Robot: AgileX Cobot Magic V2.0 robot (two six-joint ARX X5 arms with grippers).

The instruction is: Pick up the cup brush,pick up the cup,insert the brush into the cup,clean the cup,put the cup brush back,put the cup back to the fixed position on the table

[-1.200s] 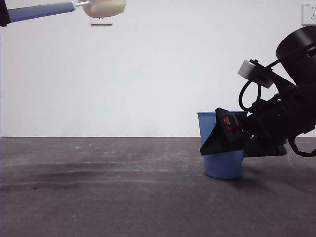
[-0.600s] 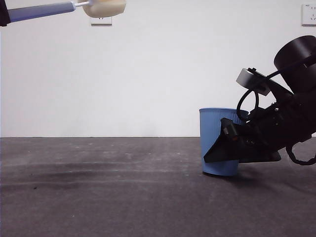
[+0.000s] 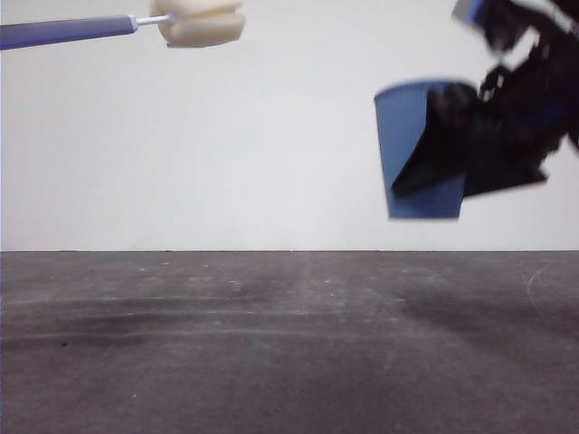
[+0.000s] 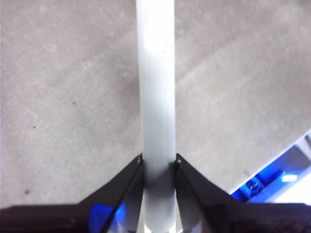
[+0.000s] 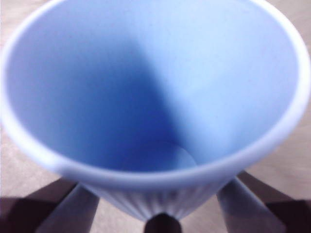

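Now the right hand clamps the cup high above the surface. Well apart, the left hand grips the cup brush. A misaligned sponge could knock the cup loose.

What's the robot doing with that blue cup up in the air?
It is getting ready to wash it. The right gripper is shut on the cup and holds it high above the table. The left gripper is shut on the cup brush, holding it level up on the other side, sponge end pointing toward the cup. The brush is not in the cup yet, and the cup looks empty inside.
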